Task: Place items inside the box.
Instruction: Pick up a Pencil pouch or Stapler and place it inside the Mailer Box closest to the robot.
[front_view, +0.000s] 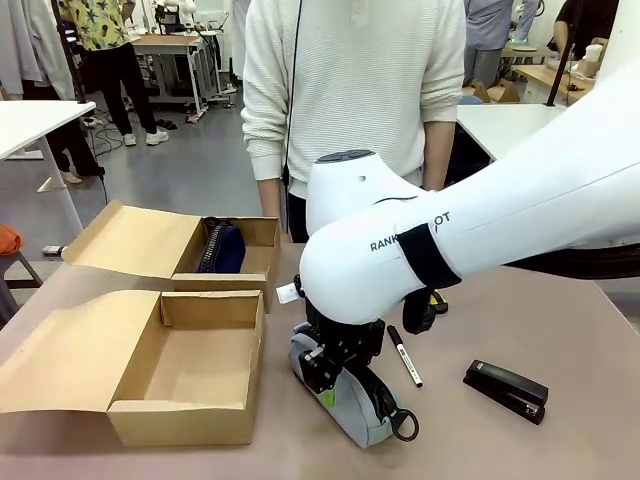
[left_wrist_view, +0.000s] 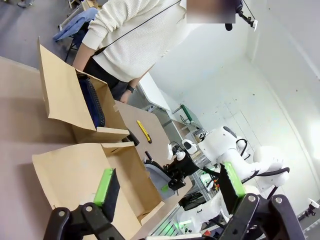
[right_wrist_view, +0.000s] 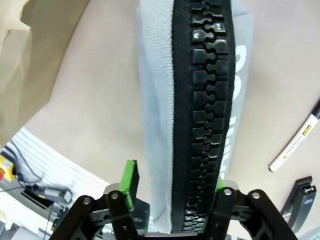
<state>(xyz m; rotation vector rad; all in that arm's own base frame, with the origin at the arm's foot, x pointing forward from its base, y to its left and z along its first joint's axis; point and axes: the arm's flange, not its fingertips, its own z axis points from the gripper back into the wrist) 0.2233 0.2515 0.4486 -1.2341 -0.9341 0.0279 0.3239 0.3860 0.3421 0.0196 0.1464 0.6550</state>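
Grey fabric is my concern at this moment: the pencil case (front_view: 352, 420) lies on the surface (front_view: 560, 330) just beside the right wall of the near box (front_view: 185, 425), not yet inside it. I read this as the pick step. My right tool (front_view: 330, 388) is down over the case with its fingers straddling the body across the zip, and the green pads (right_wrist_view: 131, 176) sit at its flanks. I cannot tell whether they are pinching it or only bracketing it.

The right arm reaches in from the right across the middle, wrist pointing down, its elbow bulking in front of the person. By my judgement the next move calls for a firm squeeze, a lift clear of the cardboard wall, a short carry leftward and a gentle lowering — the soft case may sag, and its ring pull (front_view: 405, 428) could catch the rim.

My left tool (left_wrist_view: 167, 187) hangs high, fingers spread wide and empty. A marker (front_view: 405, 357) and a stapler (front_view: 506, 390) lie to the right of the case.
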